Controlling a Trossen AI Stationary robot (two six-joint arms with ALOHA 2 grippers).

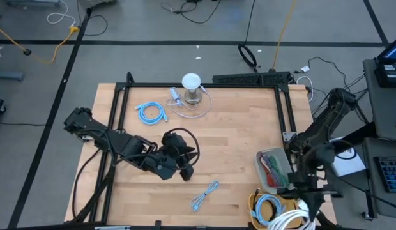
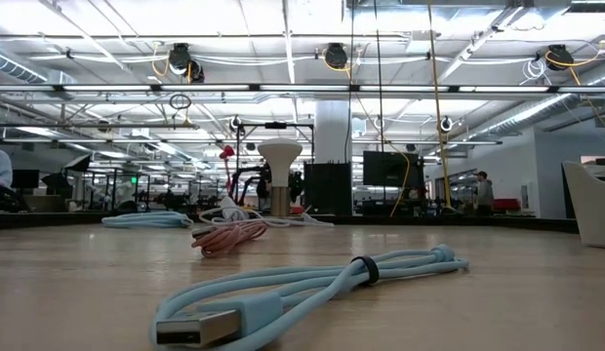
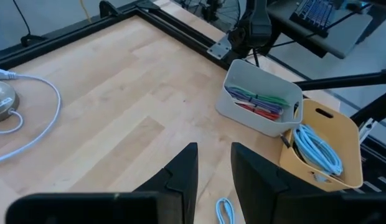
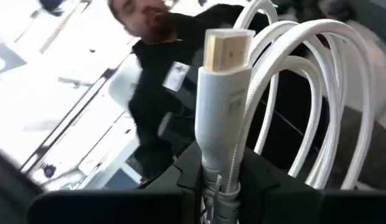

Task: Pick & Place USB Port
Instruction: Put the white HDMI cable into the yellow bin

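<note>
The right gripper has its fingers clamped on a coiled white cable, the gold-tipped plug standing up between them. In the high view that cable sits at the near right corner of the tabletop, just beside the yellow bin holding a light-blue cable. A grey bin with red and green cables stands next to it.

The step in hand looks like placing the white cable, most likely on the open tabletop to the left of these bins. To do it well, the right arm should carry the whole coil to the left gripper over the table before letting go, since loose loops hang to one side of the plug and could catch on a bin's rim or spill over the table edge. Opening only once the left gripper has hold of the cable would keep it tidy.

The left gripper hovers over the middle of the tabletop, its fingers slightly apart and holding nothing. A folded light-blue USB cable lies on the wood just on the near side of it, well apart from the bins, and seems the next pick. Another blue coil and a white lamp-like stand with cables around it sit at the far edge
</note>
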